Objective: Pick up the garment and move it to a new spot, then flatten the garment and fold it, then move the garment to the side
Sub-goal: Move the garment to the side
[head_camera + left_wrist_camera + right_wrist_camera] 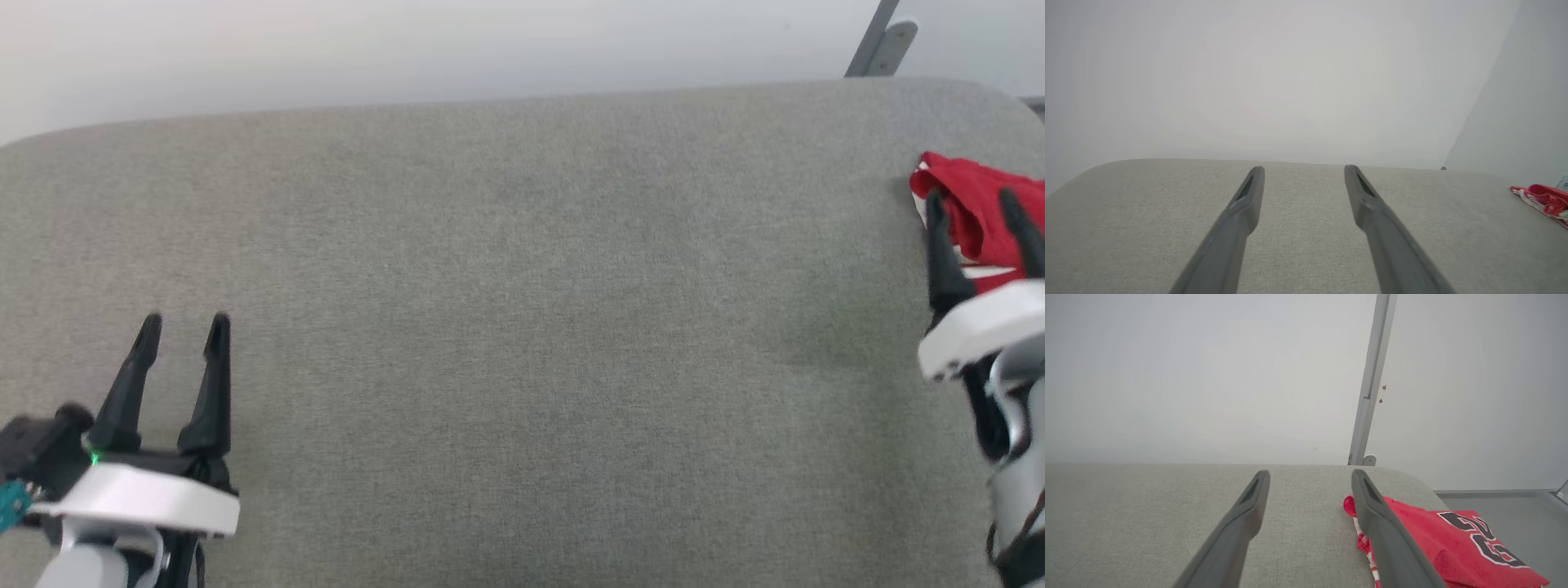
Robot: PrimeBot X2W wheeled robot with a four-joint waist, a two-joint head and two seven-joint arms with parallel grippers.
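**Two parted grippers over a grey fabric surface, jersey at the right end**

**Head view.** A grey fabric-covered surface (522, 286) with rounded far corners spans the scene, with a pale wall (408, 49) behind it. The left gripper (185, 322) stands at the lower left, its two dark fingers spread with nothing between them. A small green light (94, 459) glows at its base. The garment (963, 175), a bunched red jersey with white trim, lies at the far right of the surface and is cut by the picture's edge. The right gripper (971, 200) is at the right margin with its fingers apart and their tips overlapping the red cloth. Whether they touch it cannot be told. A grey metal post (878, 41) rises at the upper right.

**Left wrist view.** The left gripper (1303, 169) is spread wide above bare fabric (1126, 212). The garment (1545, 198) shows as a red-and-white heap at the right margin, well apart from these fingers.

**Right wrist view.** The right gripper (1310, 473) is likewise parted and empty. One finger crosses the garment's (1453, 543) near edge, where red-and-white striped trim shows, and the other lies over bare surface (1126, 522). The jersey rests by the rounded corner and reaches past the surface's right edge. Black, white-outlined numerals (1482, 539) are seen obliquely and appear to read "23". No other writing is legible. The metal post (1372, 384) stands behind the corner.
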